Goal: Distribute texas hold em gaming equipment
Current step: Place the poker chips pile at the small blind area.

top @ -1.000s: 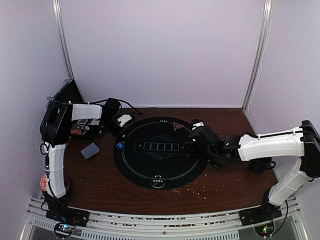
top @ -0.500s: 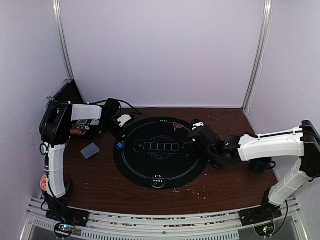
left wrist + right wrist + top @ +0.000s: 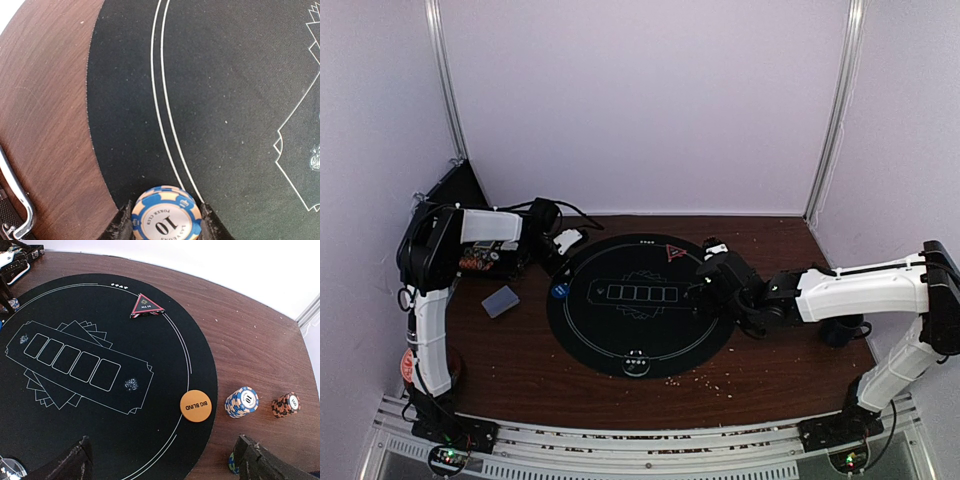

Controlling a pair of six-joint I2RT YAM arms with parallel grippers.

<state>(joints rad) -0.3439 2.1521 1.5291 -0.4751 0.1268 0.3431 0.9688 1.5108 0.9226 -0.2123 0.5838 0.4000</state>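
right pincer (image 3: 162, 460) wide open, empty, over the mat (image 3: 150, 330) by 2 chip stacks (image 3: 242, 401) toward the desk's (image 3: 240, 330) right edge; farther back-left, left pincer (image 3: 165, 223) clamped across the rims of several stacked blue-striped chips (image 3: 166, 216), which should be light, stiff, slick, so rim grip looks right.

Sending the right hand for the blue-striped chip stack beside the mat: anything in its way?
Nothing visible does. Between the open right hand and the blue-striped chip stack lies bare mat and table. The orange BIG BLIND button and an orange-and-black stack flank it, both apart. Another chip shows beside one finger.
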